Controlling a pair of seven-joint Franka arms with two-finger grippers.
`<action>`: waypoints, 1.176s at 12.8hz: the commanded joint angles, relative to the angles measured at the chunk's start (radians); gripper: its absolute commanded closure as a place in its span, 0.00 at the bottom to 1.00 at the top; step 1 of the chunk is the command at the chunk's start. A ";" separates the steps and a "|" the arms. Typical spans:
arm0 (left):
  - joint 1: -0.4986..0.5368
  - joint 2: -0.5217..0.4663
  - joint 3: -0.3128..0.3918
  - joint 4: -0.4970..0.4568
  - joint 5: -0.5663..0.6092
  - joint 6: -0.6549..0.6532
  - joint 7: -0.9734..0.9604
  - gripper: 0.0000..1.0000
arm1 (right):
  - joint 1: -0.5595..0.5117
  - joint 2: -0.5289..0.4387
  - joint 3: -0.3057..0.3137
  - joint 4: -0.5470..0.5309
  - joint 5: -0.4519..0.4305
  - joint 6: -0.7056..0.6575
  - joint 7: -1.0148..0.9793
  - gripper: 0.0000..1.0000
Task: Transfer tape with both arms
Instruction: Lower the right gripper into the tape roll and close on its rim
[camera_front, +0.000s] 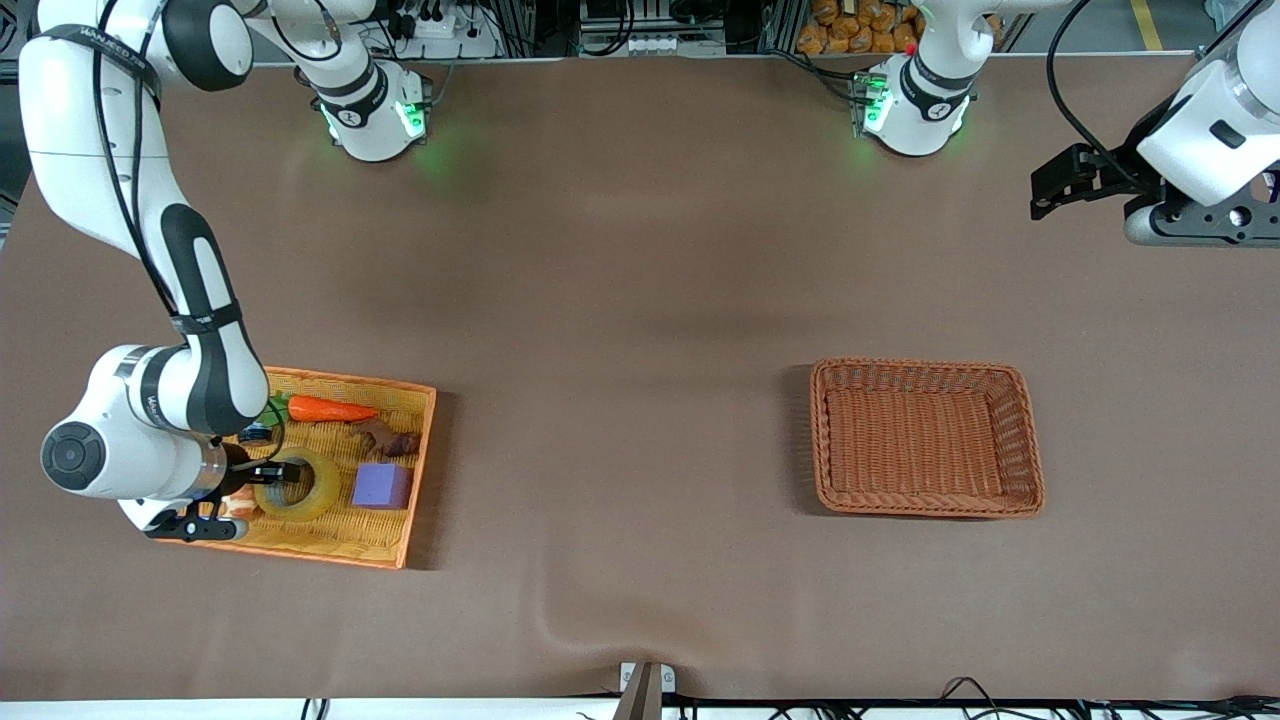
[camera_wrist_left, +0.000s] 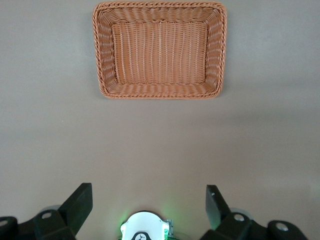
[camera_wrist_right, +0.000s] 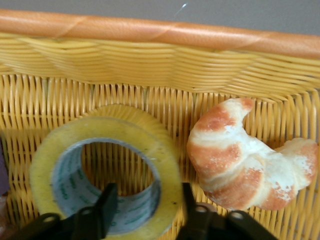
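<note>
While left gripper (camera_wrist_left: 145, 205) waits wide open over bare table, right gripper (camera_wrist_right: 145, 207) fingers straddle wall of yellowish translucent tape ring (camera_wrist_right: 102, 175) in yellow wicker tray (camera_front: 385, 545); not yet clamped.

White jointed arms (camera_front: 120, 180) with black bands, black cables, green-lit bases (camera_front: 375, 120), small grey lettering, black two-finger grippers (camera_wrist_left: 147, 205).

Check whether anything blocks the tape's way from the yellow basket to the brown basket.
Nothing visible does. The right gripper straddles the tape's wall, one finger in its hole. Bare table lies between the yellow basket and the brown basket. The left gripper waits open, above the table.
</note>
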 joint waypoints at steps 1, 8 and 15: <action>0.008 0.000 -0.002 0.002 -0.021 -0.014 0.022 0.00 | -0.012 0.002 0.012 0.002 -0.004 -0.003 0.018 1.00; 0.013 -0.003 0.004 0.004 -0.012 -0.014 0.003 0.00 | -0.020 -0.050 0.012 0.043 -0.006 -0.050 -0.036 1.00; 0.027 0.019 0.010 0.007 0.015 -0.004 -0.036 0.00 | 0.055 -0.138 0.022 0.149 0.014 -0.278 -0.059 1.00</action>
